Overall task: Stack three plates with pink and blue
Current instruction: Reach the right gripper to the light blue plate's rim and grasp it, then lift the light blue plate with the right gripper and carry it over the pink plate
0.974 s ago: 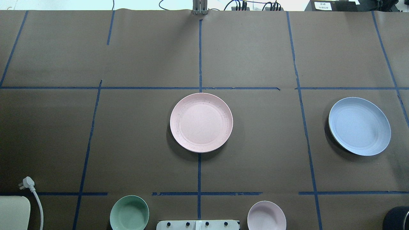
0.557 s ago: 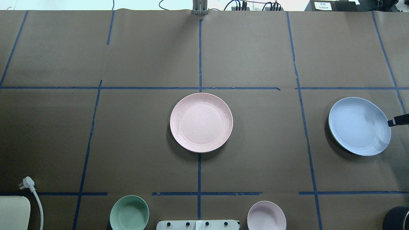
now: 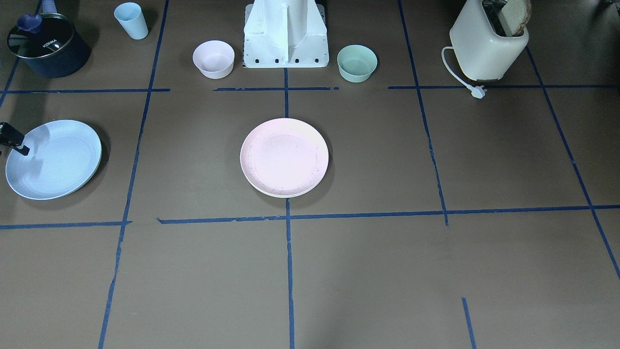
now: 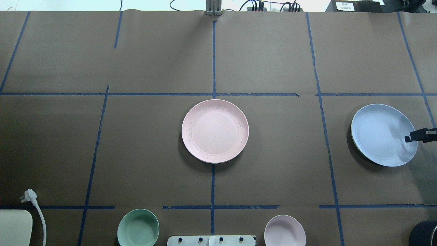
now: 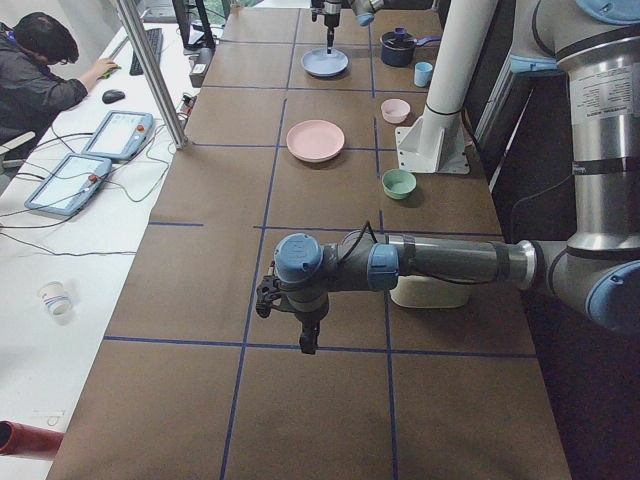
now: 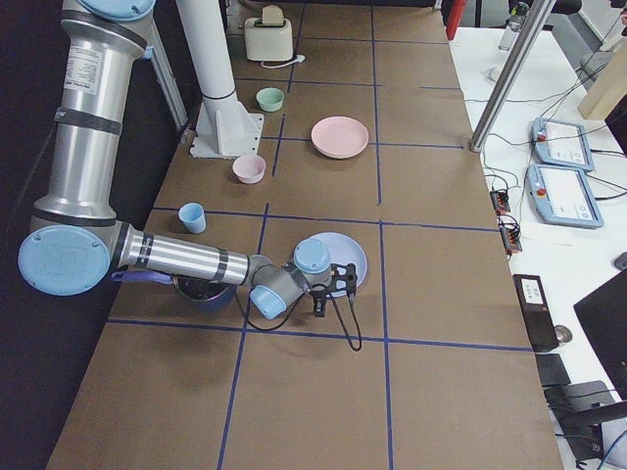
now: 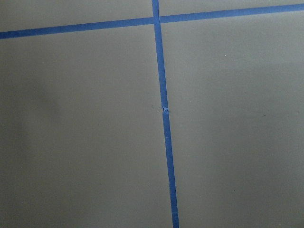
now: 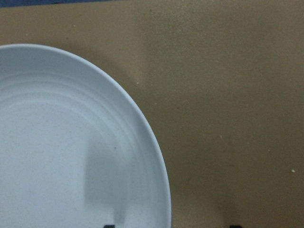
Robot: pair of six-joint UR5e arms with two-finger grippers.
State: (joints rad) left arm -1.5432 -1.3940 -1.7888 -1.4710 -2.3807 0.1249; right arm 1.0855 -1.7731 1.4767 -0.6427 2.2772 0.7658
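1. Hanging over the outer edge of the blue plate (image 4: 382, 135), the right end effector (image 4: 409, 138) has its fingers apart. The wrist view shows one dark fingertip (image 8: 109, 225) above the plate's inside and the other beyond the rim, over the counter (image 4: 273, 153).
2. Whether it touches the plate I cannot tell.
3. The blue plate lies flat on the right side of the counter, well apart from the pink plate (image 4: 215, 131), which sits at the middle on one of the tape lines (image 4: 213, 184).
4. In the front-facing view a thin cream edge shows beneath the pink plate's near rim; whether that is a separate plate I cannot tell.
5. The left end effector (image 5: 303, 335) points down over the counter's left end, near a tape line; fingers apart or together, I cannot tell.
6. A green bowl (image 4: 138, 228) and a small pink bowl (image 4: 285, 230) stand on either side of the robot's base (image 3: 286, 34).
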